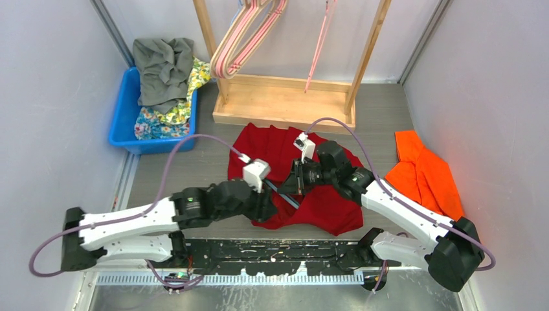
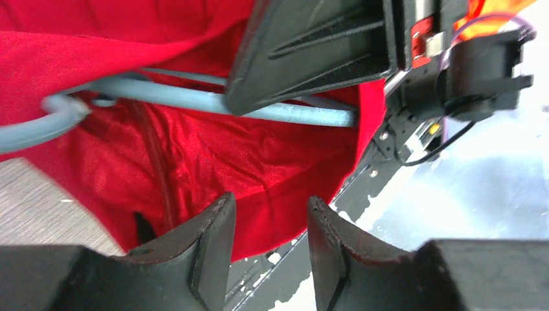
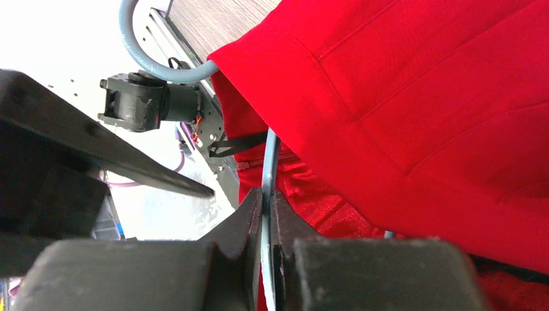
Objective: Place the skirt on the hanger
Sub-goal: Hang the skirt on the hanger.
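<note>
"Skirt (image 1: 327, 206), where does it lie?"

"On the bench (image 1: 194, 165), red and crumpled, in front of the wooden rack (image 1: 285, 103) and between the two arms. Both wrists are over it."

"And the hanger (image 1: 288, 196)?"

"It is a pale blue one held up at the skirt's middle. From the right wrist, its rod (image 3: 268, 162) comes out from under a fold of red cloth (image 3: 421, 110), and a curved end reaches past the cloth's edge toward the bench rail. From the left wrist, a straight bar (image 2: 194, 98) crosses over shiny red lining (image 2: 246, 155)."

"What is the right pincer (image 3: 265, 202) doing?"

"Its jaws are closed almost together on the hanger's rod, with only the rod between them."

"And the left pincer (image 2: 268, 214)?"

"Its jaws stand apart with nothing between them. It is just short of the skirt's edge, which shows through the gap."

"Anything else about?"

"A blue bin (image 1: 123, 123) of clothes sits far left, an orange garment (image 1: 424, 175) lies on the right, and pink hangers (image 1: 246, 39) hang on the rack."
</note>
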{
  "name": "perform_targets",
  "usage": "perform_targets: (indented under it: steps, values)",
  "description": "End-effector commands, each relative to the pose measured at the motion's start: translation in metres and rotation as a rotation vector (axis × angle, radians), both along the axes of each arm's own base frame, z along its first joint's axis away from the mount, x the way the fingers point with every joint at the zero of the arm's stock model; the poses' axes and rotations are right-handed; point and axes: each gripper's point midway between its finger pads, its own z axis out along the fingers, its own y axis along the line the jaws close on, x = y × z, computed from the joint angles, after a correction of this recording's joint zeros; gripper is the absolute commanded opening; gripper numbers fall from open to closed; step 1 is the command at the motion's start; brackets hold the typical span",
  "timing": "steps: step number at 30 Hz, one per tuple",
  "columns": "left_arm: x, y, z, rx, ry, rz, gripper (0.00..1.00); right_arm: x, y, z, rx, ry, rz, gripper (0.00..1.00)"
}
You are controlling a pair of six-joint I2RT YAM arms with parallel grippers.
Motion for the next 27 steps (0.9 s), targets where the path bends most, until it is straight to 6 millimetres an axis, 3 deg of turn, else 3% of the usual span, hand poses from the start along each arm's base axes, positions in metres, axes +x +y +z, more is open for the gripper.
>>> perform_targets:
  steps: [1, 6, 11, 20, 27]
  values:
    - [0.005, -0.047, 0.004, 0.008, -0.132, -0.147, 0.46, 0.006, 0.011, 0.038, 0.107, -0.074, 0.023, 0.01]
    - [0.004, -0.073, -0.006, 0.036, -0.13, -0.217, 0.46, 0.004, 0.01, 0.04, 0.112, -0.073, 0.028, 0.01]
    - [0.004, -0.081, -0.01, 0.036, -0.125, -0.234, 0.47, 0.004, 0.011, 0.04, 0.119, -0.065, 0.028, 0.01]
    - [-0.003, -0.065, 0.002, -0.012, -0.143, -0.241, 0.47, 0.004, 0.013, 0.038, 0.121, -0.053, 0.032, 0.01]
    - [-0.021, -0.071, 0.008, -0.089, -0.125, -0.331, 0.48, 0.005, 0.014, 0.037, 0.124, -0.048, 0.031, 0.01]
